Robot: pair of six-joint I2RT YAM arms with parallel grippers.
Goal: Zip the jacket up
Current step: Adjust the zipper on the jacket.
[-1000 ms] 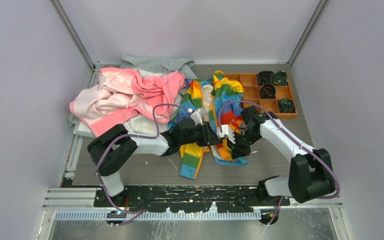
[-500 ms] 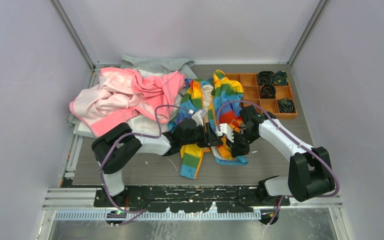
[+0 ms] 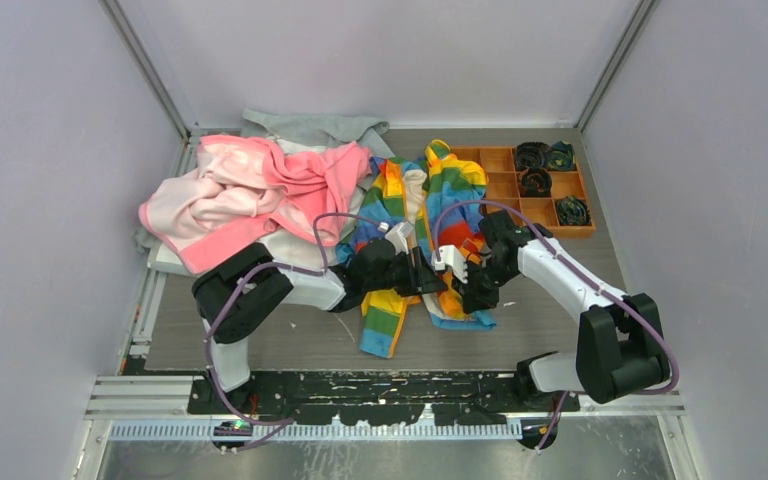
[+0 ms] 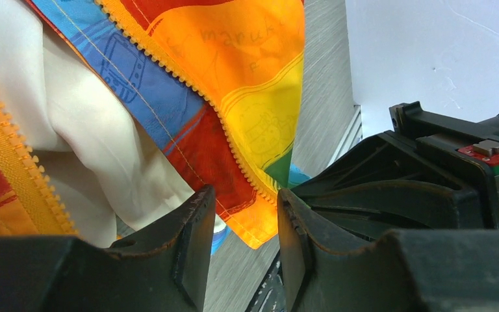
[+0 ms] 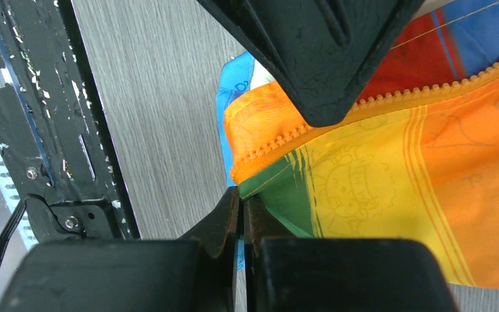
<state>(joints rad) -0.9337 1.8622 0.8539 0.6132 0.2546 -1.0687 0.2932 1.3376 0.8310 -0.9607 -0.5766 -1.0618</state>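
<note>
The rainbow-striped jacket (image 3: 430,195) lies open in the middle of the table, cream lining showing. My left gripper (image 3: 430,278) is low over its lower front. In the left wrist view the left gripper (image 4: 243,195) is open, and the orange bottom corner of one jacket (image 4: 260,97) flap, edged by zipper teeth (image 4: 234,140), hangs just past its fingertips. My right gripper (image 3: 472,290) faces it from the right. In the right wrist view the right gripper (image 5: 242,195) is shut on the green hem of the jacket (image 5: 377,182), below the orange zipper (image 5: 364,107).
A pink garment (image 3: 260,190) and a grey garment (image 3: 310,128) are heaped at the back left. An orange compartment tray (image 3: 508,188) holding dark items sits at the back right. The black base rail (image 5: 32,130) runs close to the right gripper.
The left jaws have spread wider and the left arm has crept slightly right toward the right gripper. The right gripper has kept its pinch in place.
</note>
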